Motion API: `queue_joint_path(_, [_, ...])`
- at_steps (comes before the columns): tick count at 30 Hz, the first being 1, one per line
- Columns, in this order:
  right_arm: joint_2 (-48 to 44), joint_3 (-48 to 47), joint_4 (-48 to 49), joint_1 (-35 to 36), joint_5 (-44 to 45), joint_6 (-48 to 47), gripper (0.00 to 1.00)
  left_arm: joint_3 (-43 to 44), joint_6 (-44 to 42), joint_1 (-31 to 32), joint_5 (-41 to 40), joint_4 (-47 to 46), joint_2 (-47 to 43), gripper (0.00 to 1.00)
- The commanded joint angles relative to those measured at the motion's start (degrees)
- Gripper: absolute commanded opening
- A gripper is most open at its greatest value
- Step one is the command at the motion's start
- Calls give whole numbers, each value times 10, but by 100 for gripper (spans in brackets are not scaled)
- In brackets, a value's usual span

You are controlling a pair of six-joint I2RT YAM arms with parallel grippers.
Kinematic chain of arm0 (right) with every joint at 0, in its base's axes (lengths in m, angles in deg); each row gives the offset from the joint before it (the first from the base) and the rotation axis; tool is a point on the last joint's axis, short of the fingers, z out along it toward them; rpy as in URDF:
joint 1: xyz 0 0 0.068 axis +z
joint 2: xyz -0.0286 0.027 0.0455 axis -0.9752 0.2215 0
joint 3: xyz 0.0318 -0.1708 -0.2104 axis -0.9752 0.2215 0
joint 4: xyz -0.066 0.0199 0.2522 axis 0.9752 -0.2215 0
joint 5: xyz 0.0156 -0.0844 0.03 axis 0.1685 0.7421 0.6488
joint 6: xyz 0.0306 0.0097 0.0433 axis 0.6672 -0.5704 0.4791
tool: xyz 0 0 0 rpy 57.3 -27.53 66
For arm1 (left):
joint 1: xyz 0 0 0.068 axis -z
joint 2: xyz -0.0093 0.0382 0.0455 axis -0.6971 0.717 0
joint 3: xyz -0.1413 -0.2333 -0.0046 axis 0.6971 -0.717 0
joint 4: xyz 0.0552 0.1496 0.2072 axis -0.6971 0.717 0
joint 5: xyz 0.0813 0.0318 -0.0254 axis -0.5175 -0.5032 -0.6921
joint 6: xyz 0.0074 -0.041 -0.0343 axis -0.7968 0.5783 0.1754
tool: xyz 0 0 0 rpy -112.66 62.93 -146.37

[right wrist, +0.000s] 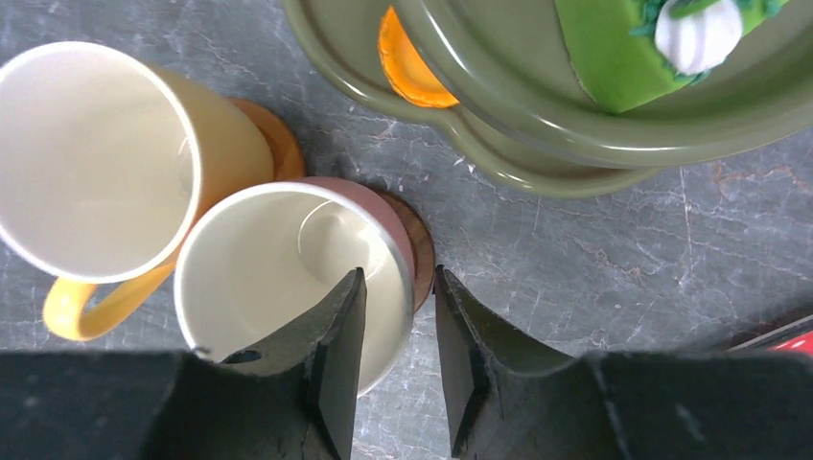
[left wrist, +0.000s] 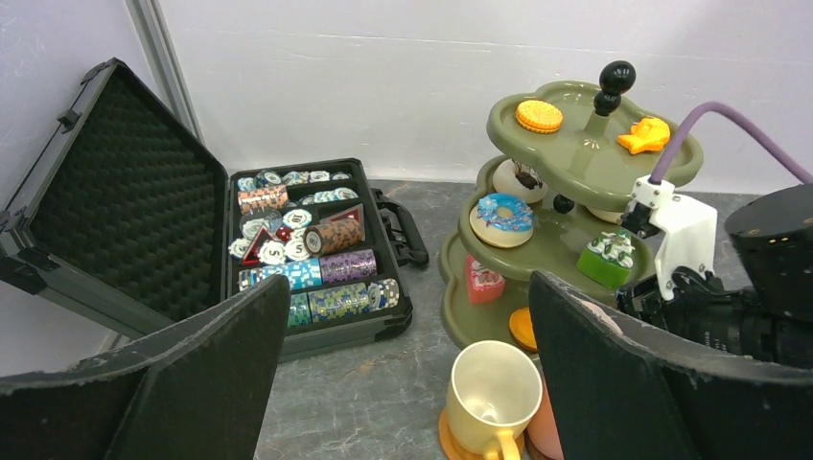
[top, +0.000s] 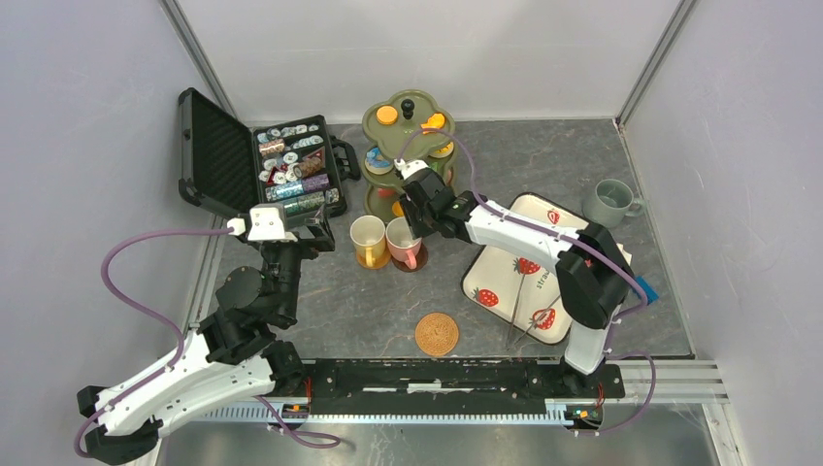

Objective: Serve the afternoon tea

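The olive-green three-tier stand (top: 408, 146) (left wrist: 575, 144) carries toy cakes and donuts, among them a blue donut (left wrist: 504, 213) and a green cake (right wrist: 623, 48). In front of it stand the yellow mug (top: 368, 240) (right wrist: 96, 153) and the pink mug (top: 403, 243) (right wrist: 278, 278), on an orange and a brown coaster (right wrist: 420, 249) respectively. My right gripper (top: 411, 229) (right wrist: 399, 272) sits over the pink mug's rim, one finger inside and one outside, with gaps showing. My left gripper (top: 320, 233) (left wrist: 407, 383) is wide open and empty, left of the yellow mug (left wrist: 494, 393). The grey-green mug (top: 611, 202) stands far right. A third coaster (top: 437, 333) lies bare near the front.
An open black case of poker chips (top: 281, 170) (left wrist: 307, 249) stands at the back left, beside my left gripper. A white strawberry-print tray (top: 524, 267) with metal tongs (top: 524, 325) lies under my right arm. Grey walls close in the table on three sides.
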Motion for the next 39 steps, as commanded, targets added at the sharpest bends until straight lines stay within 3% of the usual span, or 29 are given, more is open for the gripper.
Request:
queue_joint_path(1, [15, -15, 11, -2, 16, 31, 36, 2, -10, -3, 8, -11, -3, 100])
queue_joint_path(15, [-6, -3, -11, 1, 56, 120, 0, 1, -13, -4, 4, -13, -8, 100])
queue_joint_path(21, [-17, -27, -37, 1, 70, 124, 0, 4, -9, -5, 7, -8, -8, 100])
queue_joint_path(30, [-60, 35, -11, 9, 84, 149, 0, 3, -5, -4, 11, -6, -8, 100])
queue_joint_path(39, [-58, 31, -2, 30, 120, 181, 0, 3, -4, -4, 12, -5, -4, 100])
